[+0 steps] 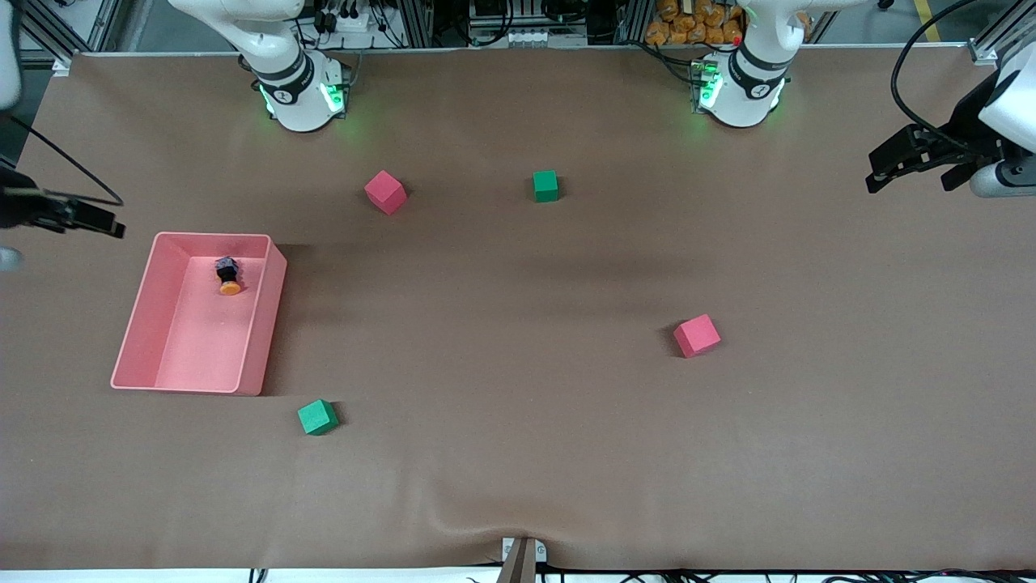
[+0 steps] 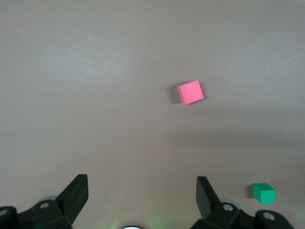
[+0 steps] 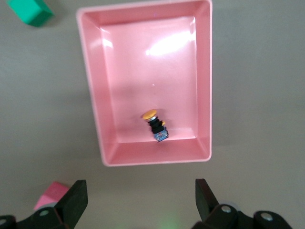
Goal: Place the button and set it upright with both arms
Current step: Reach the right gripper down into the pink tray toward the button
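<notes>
The button point(image 1: 229, 277) lies on its side in the pink tray point(image 1: 267, 324), in the part nearer the robots' bases; its orange cap points toward the front camera. It also shows in the right wrist view point(image 3: 154, 123), inside the tray point(image 3: 205, 86). My right gripper point(image 1: 97, 220) hangs open and empty in the air over the right arm's end of the table, beside the tray; its own view point(image 3: 140, 195) shows the jaws wide apart. My left gripper point(image 1: 886, 168) hangs open and empty over the left arm's end of the table, jaws wide apart in its own view point(image 2: 142, 193).
Loose foam cubes lie on the brown table: a red one point(image 1: 385, 192) and a green one point(image 1: 545, 185) near the bases, a red one point(image 1: 697, 335) toward the left arm's end, and a green one point(image 1: 317, 417) nearer the front camera than the tray.
</notes>
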